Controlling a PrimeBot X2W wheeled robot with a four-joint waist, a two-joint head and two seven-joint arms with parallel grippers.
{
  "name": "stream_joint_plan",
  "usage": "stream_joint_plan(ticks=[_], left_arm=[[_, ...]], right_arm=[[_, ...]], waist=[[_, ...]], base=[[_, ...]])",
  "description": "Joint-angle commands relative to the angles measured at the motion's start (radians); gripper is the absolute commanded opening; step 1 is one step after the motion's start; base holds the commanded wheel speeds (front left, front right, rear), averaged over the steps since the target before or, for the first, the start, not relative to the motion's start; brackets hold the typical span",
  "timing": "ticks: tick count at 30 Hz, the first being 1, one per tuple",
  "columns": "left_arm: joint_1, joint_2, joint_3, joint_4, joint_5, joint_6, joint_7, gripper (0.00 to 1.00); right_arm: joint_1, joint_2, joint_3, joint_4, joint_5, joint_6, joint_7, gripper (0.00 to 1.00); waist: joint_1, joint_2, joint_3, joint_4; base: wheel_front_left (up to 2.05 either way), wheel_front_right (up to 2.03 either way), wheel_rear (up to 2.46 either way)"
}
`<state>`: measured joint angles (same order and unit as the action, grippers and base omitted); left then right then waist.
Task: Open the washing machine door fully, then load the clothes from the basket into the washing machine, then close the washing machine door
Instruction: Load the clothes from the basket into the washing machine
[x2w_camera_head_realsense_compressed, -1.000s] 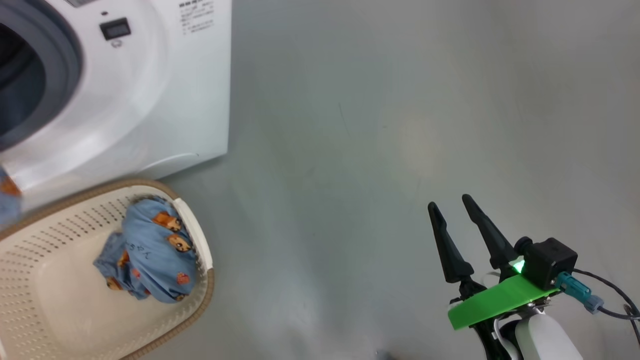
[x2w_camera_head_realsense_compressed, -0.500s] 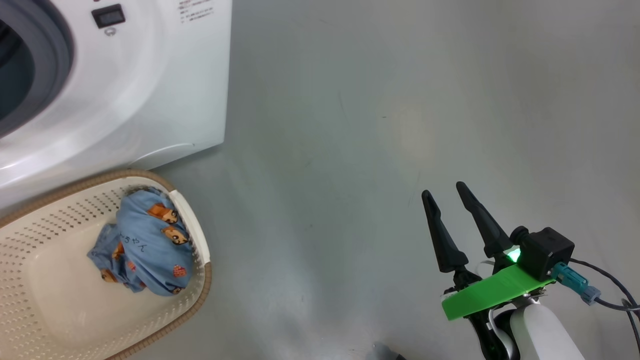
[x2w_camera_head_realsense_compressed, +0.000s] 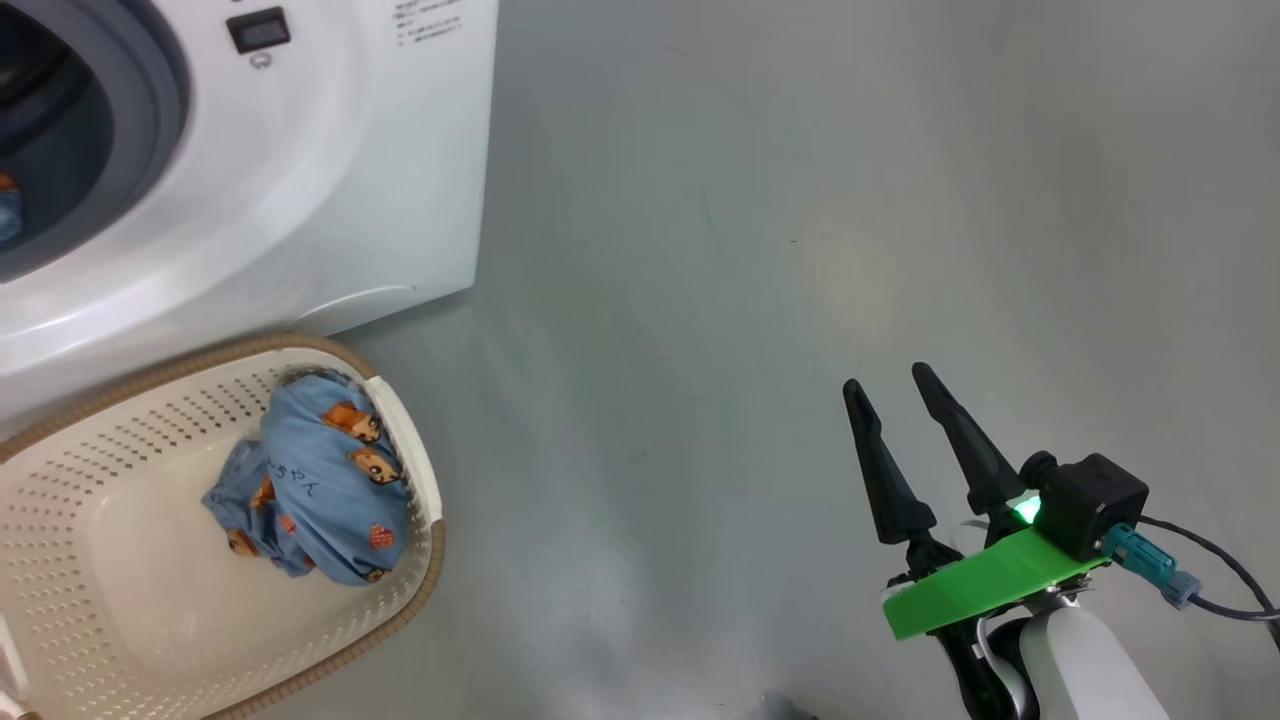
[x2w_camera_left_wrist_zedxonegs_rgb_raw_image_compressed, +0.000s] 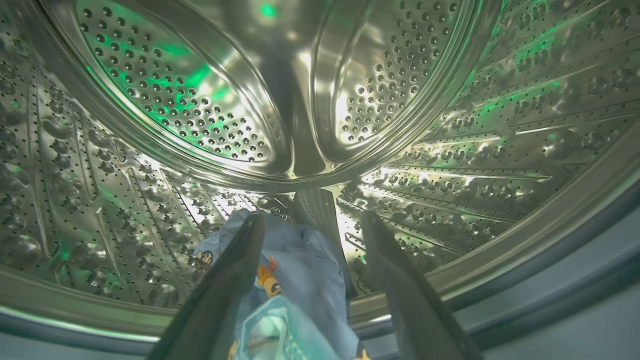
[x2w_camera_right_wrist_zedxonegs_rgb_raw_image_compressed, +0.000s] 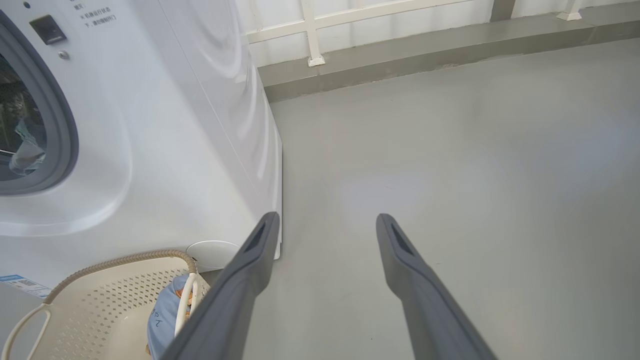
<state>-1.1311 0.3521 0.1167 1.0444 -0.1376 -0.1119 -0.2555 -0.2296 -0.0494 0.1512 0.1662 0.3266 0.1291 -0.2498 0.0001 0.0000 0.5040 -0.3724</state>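
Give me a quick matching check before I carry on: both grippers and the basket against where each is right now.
1. left gripper
2. right gripper
3. basket

A. on the floor beside the washer, one garment in it
B. open, over bare floor
C. open, inside the drum

Pairs: 1-C, 2-B, 3-A

**Bare grey floor, white railing beyond**

The smooth grey floor has a dull sheen and a faint pale patch. Along its far side runs a low grey kerb. A white railing stands on the kerb, one post's foot resting flat upon it.
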Motion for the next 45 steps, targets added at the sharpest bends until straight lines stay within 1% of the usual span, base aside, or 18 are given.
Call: stream_joint_plan(ticks=[1,4,7,11,24,30,36,45], left_arm=[[0.008,0.039,0.008,-0.022,-0.002,-0.004,-0.006,1.00],[0.032,0.023,0.019,-0.043,-0.021,-0.008,-0.006,1.00],[0.095,-0.007,0.040,-0.096,-0.042,-0.011,-0.006,1.00],[0.156,-0.029,0.055,-0.144,-0.052,-0.014,-0.006,1.00],[0.450,-0.152,0.108,-0.333,-0.057,-0.018,-0.006,1.00],[0.576,-0.200,0.106,-0.406,-0.041,-0.018,-0.006,1.00],[0.695,-0.227,0.102,-0.473,-0.037,-0.019,-0.006,1.00],[0.842,-0.237,0.094,-0.561,-0.048,-0.019,-0.006,1.00]], right_arm=[[-0.012,-0.001,0.021,-0.019,0.015,0.002,-0.012,1.00],[-0.013,-0.001,0.020,-0.017,0.013,0.002,-0.012,1.00],[-0.007,-0.006,0.012,-0.014,0.009,0.002,-0.012,1.00],[-0.001,-0.014,0.007,-0.012,0.007,0.002,-0.012,1.00],[0.043,-0.073,-0.016,0.005,0.004,0.002,-0.012,1.00],[0.083,-0.105,-0.024,0.015,0.005,0.002,-0.012,1.00],[0.129,-0.134,-0.038,0.023,0.009,0.002,-0.012,1.00],[0.174,-0.158,-0.060,0.017,0.012,0.002,-0.012,1.00]], waist=[[-0.0001,0.0000,-0.002,0.005],[-0.0001,0.0000,-0.012,0.012],[-0.0001,0.0000,-0.034,0.026],[-0.0001,0.0000,-0.055,0.037],[-0.0001,0.0000,-0.178,0.103],[-0.0001,0.0000,-0.250,0.137],[-0.0001,0.0000,-0.319,0.168],[-0.0001,0.0000,-0.365,0.202]], base=[[0.00,0.00,0.00],[0.00,0.00,0.00],[0.00,0.00,0.00],[0.00,0.00,0.00],[0.00,0.00,0.00],[0.00,0.00,0.00],[0.00,0.00,0.00],[0.00,0.00,0.00]])
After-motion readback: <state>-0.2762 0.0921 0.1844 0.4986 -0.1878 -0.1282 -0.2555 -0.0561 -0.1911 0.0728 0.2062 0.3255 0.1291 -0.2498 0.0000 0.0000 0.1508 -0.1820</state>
